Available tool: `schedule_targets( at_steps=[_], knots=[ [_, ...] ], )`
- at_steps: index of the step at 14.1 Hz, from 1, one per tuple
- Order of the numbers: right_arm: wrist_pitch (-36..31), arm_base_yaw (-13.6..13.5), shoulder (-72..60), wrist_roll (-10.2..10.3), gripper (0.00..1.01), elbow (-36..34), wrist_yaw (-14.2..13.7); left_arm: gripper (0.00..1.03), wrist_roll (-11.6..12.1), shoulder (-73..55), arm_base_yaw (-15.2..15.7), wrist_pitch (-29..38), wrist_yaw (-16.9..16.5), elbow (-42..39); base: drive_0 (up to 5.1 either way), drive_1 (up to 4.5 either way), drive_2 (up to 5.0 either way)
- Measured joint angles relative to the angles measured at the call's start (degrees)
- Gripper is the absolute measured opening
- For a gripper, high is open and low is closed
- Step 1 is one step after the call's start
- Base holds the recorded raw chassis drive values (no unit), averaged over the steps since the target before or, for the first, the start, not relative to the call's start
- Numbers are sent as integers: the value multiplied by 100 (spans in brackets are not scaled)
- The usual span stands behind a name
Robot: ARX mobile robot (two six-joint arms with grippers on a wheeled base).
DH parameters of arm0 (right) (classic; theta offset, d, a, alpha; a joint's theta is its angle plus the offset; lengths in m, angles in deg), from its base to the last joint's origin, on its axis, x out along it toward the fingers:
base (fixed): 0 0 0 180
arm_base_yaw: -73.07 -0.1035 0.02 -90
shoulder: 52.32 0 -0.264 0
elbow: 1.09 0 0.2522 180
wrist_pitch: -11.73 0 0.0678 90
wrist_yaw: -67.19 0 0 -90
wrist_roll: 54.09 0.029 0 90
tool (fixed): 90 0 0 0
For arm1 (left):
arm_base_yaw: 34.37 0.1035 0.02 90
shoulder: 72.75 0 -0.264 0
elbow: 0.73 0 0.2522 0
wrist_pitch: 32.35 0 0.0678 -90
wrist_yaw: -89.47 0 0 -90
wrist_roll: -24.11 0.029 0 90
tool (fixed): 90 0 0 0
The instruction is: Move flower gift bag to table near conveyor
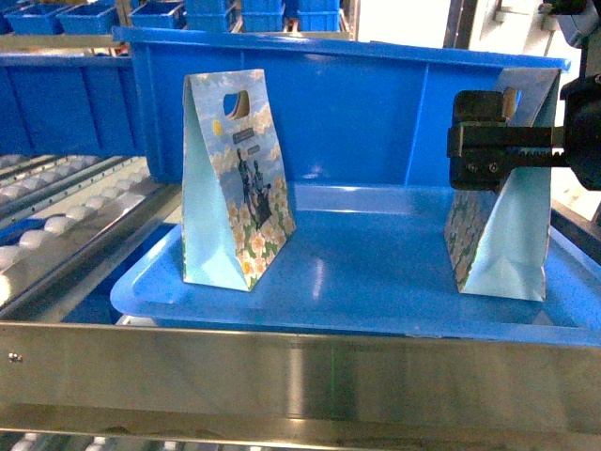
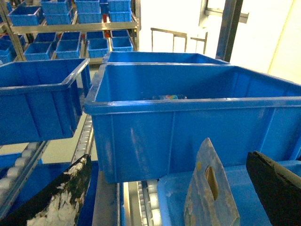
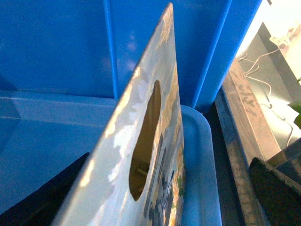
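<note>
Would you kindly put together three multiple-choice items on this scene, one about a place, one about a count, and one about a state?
1. Where do the gift bags stand?
A. On the blue tray
B. On the white rollers
C. Inside the big blue bin

2. How many flower gift bags show in the head view?
A. One
B. Two
C. Four

3. How does the right gripper stand relative to the right bag?
A. Far above it, clear of it
B. At its top, fingers on either side of the handle end
C. Lying flat on the tray

Answers:
1. A: both the left bag and the right bag rest upright on the blue tray, in front of the big blue bin.
2. B: one stands left, one right.
3. B: the right gripper sits at the bag's top, and the right wrist view shows a dark finger on each side of the handle cut-out.
</note>
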Motion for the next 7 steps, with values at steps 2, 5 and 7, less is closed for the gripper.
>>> schedule_targets(
  at_steps=[2,5,7],
  knots=[
    [-81,-2,-11,-66,96,-28,-68,98,0,0,-2,0,0,0,0,0,0],
    [-146,-9,-42,-68,64,-48,-20,98,0,0,0,0,2,0,0,0,0],
    [-234,-55,-42,-68,40,-107,42,98,0,0,0,0,0,0,0,0,0]
  ],
)
